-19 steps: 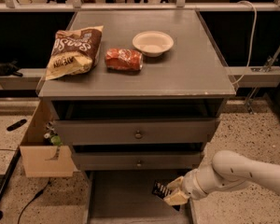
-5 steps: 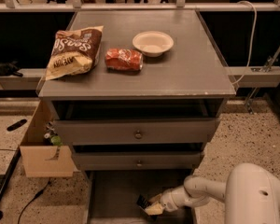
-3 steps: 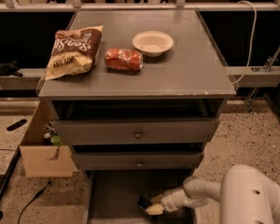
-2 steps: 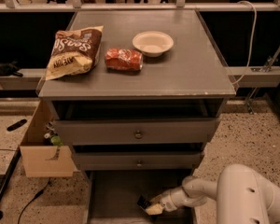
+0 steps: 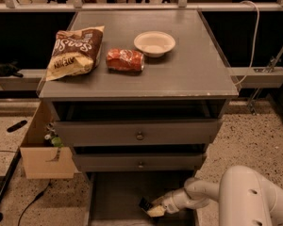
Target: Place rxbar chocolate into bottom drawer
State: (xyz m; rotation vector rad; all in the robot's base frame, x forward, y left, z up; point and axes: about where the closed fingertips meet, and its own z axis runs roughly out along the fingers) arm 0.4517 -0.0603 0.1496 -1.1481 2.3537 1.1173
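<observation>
The pincer (image 5: 152, 209), opening around the rxbar chocolate (image 5: 144, 204) low inside the open bottom drawer (image 5: 114, 194), would best release it flat onto the floor just beneath.

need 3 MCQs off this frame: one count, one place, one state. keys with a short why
1. How many things lie on the cabinet top? A one; B two; C three.
2. Where is the claw? A above the cabinet top; B low over the bottom drawer; C out of view.
3. The bottom drawer is: A pulled open; B shut; C taken out.
Key: 1 C, there are a chip bag, a red can and a bowl. 2 B, the claw sits over the drawer's floor with the rxbar chocolate at its tip. 3 A, its floor shows in front of the cabinet.
</observation>
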